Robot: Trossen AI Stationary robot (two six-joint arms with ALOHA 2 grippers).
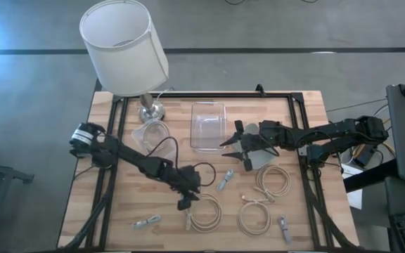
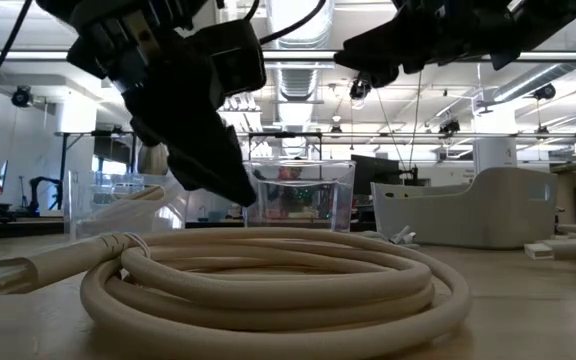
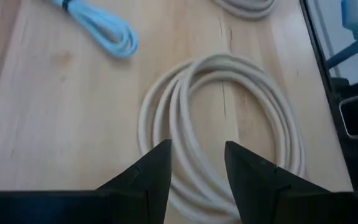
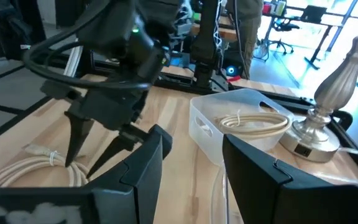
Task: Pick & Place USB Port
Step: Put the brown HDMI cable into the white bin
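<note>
Wooden slats are making up the table (image 1: pixel 118 211), seen from above with a lamp (image 1: pixel 125 46) at the back, two clear bins (image 1: pixel 209 125) and several beige cable coils. The left gripper (image 1: pixel 186 203) is hovering released over the coil (image 1: pixel 204 212) at the front; the right gripper (image 1: pixel 239 149) is hanging spread and empty beside the rectangular bin.

At table level, that coil (image 2: pixel 268 285) is filling the foreground, with the left gripper (image 2: pixel 230 190) poised behind it.

From the left wrist, the fingers (image 3: pixel 157 171) are straddling the coil's near strands (image 3: pixel 188 149), gripping nothing yet.

From the right wrist, a cable is already lying in the small bin (image 4: pixel 241 124).

Closing now may be catching only one loop, so the coil could unravel or drag when lifted.
</note>
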